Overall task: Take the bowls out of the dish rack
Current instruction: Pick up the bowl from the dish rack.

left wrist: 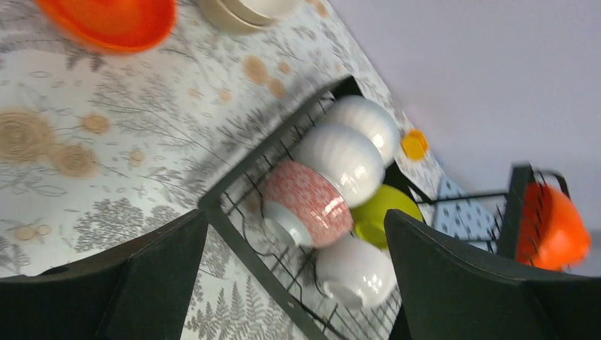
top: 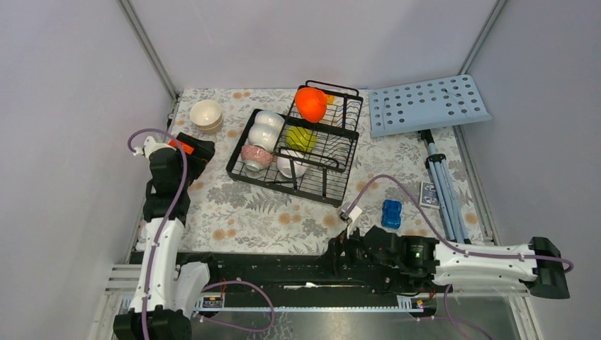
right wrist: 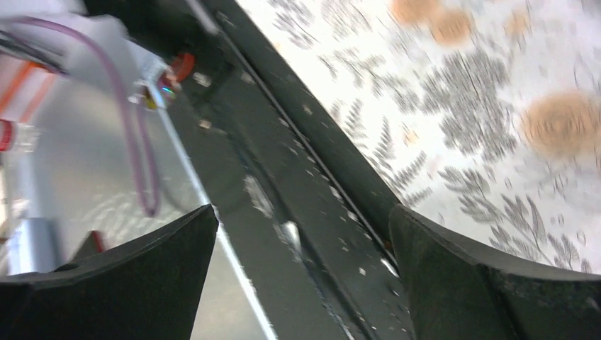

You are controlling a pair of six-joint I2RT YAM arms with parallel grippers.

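The black dish rack (top: pixel 333 185) stands mid-table. Its raised basket holds a glossy orange bowl (top: pixel 310 103). On the tined base sit two white bowls (top: pixel 268 127), a pink-speckled bowl (top: pixel 256 156), a yellow-green bowl (top: pixel 300 138) and another white bowl (top: pixel 291 167). Stacked cream bowls (top: pixel 206 115) rest on the cloth left of the rack, with a second orange bowl (left wrist: pixel 113 21) beside them. My left gripper (top: pixel 204 153) hangs open by the rack's left corner, facing the pink-speckled bowl (left wrist: pixel 308 205), with nothing between its fingers (left wrist: pixel 142 283). My right gripper (right wrist: pixel 301 276) is open and empty over the black base rail (right wrist: pixel 283 191).
A light-blue perforated board (top: pixel 429 105) lies at the back right, with a folded tripod (top: pixel 443 184) in front of it. A small blue block (top: pixel 391 212) and a dark card (top: pixel 428 193) lie at right. Grey walls close in three sides.
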